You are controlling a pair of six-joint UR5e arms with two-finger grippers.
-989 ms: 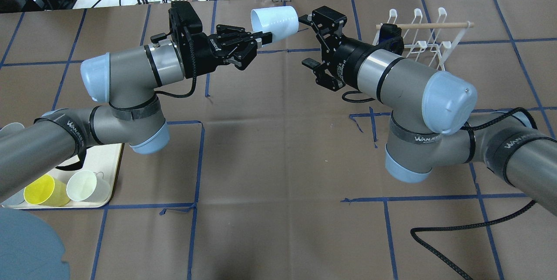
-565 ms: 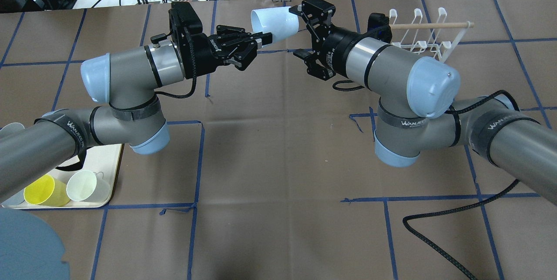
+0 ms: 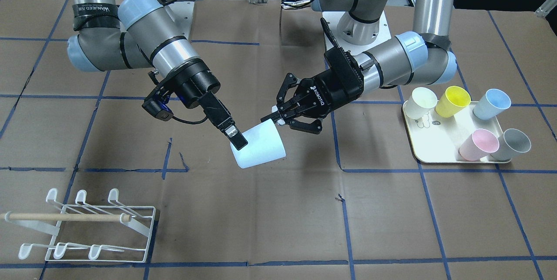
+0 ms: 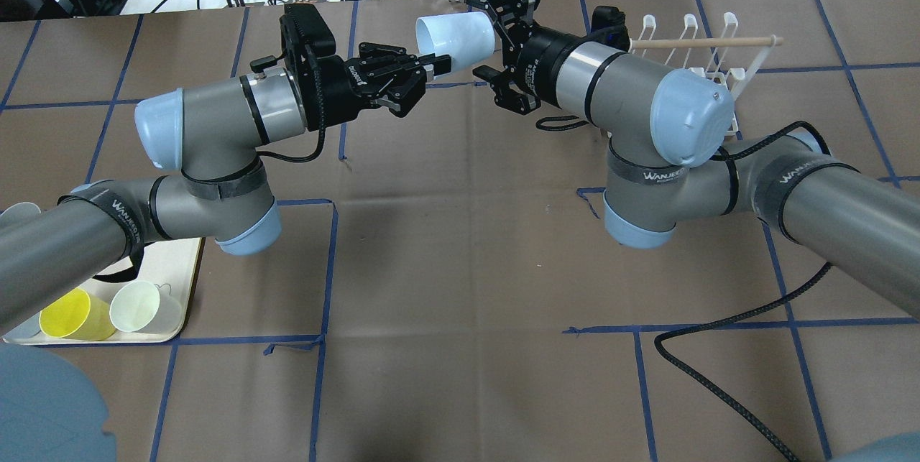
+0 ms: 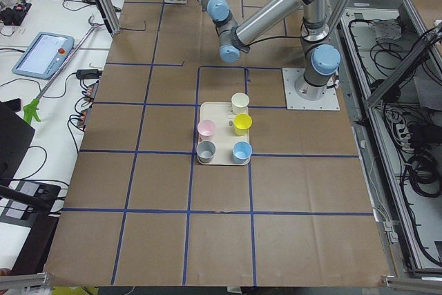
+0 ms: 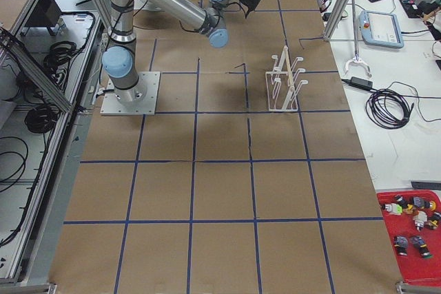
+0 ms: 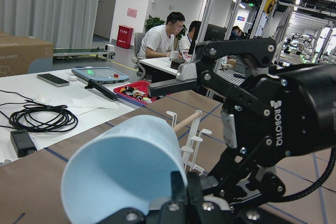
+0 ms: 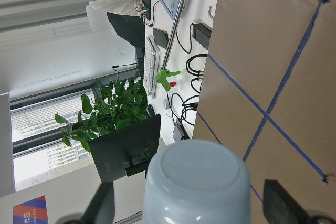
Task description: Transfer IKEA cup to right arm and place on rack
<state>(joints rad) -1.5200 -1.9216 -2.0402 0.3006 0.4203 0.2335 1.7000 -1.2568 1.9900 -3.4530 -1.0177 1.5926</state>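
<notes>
IKEA cup [image 4: 454,36]: pale blue, on its side in the air above the surface [image 4: 460,246]. Its mouth faces my left pincer [image 4: 440,64] and its closed base faces my right pincer [image 4: 477,37]. The left pincer pinches the rim wall, one finger inside the mouth and one outside. That grip is unchanged from a second ago, and the cup has not shifted.

Change: the right pincer has advanced. A second ago it sat off the base, clear of the cup. Now its spread fingers [image 8: 283,208] straddle the closed end, one on each side. In the right wrist view the base sits centred between them with a gap on either side, so there is no contact yet.

Meaning (my judgement): the approach for the hand-over looks complete. Next, press the right pincer together on the cup body, and only then open the left. Risk: if the left lets go before the right has bite, the cup drops.

Rack [image 4: 708,59]: on the surface behind the right pincer's wrist, on the side away from the cup.
</notes>
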